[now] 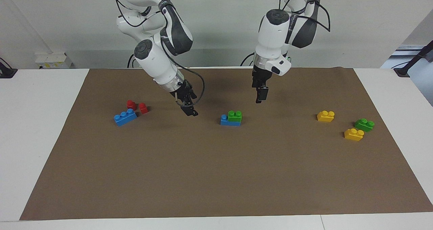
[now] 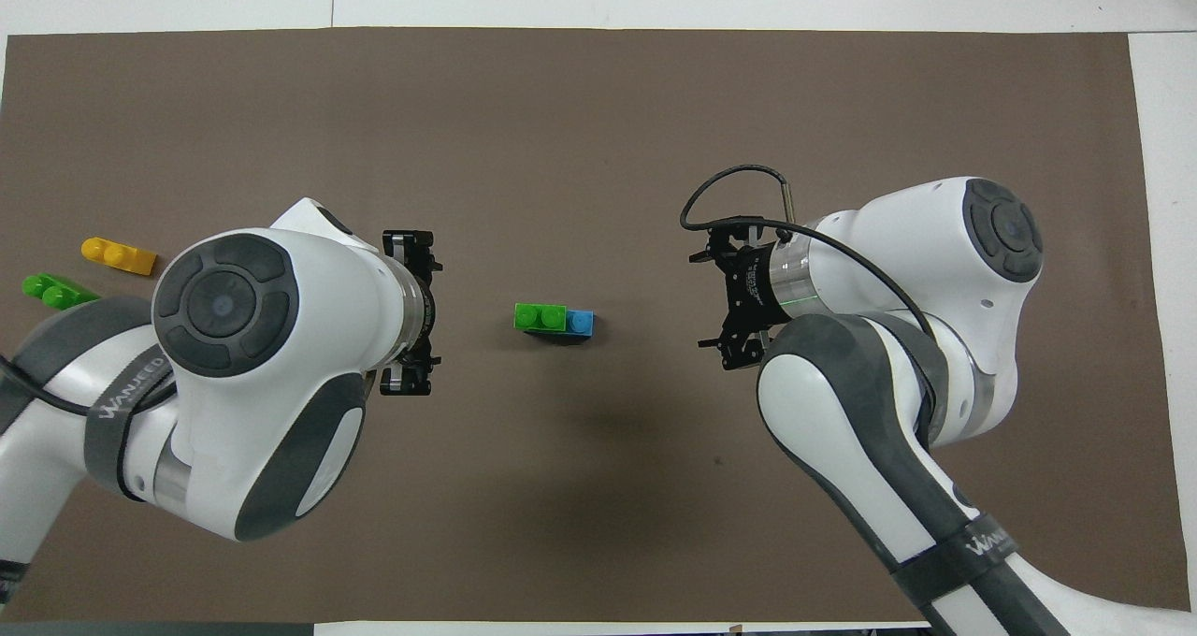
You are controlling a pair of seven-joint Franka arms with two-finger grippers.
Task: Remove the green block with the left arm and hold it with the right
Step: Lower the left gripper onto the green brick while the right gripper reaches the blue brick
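The green block [image 1: 234, 116] sits stacked on one end of a blue brick [image 1: 225, 121] in the middle of the brown mat; it also shows in the overhead view [image 2: 540, 316], with the blue brick [image 2: 581, 323] under it. My left gripper [image 1: 259, 99] hangs in the air over bare mat beside the stack, toward the left arm's end, and holds nothing; it shows in the overhead view too [image 2: 409, 313]. My right gripper [image 1: 191, 112], tilted, hangs over bare mat beside the stack toward the right arm's end [image 2: 729, 304], holding nothing.
A second green brick [image 1: 364, 124] and two yellow bricks [image 1: 325, 116] [image 1: 354, 134] lie toward the left arm's end. A blue three-stud brick [image 1: 125, 117] and two red pieces [image 1: 131, 104] [image 1: 143, 108] lie toward the right arm's end. The mat [image 1: 216, 176] ends on white table.
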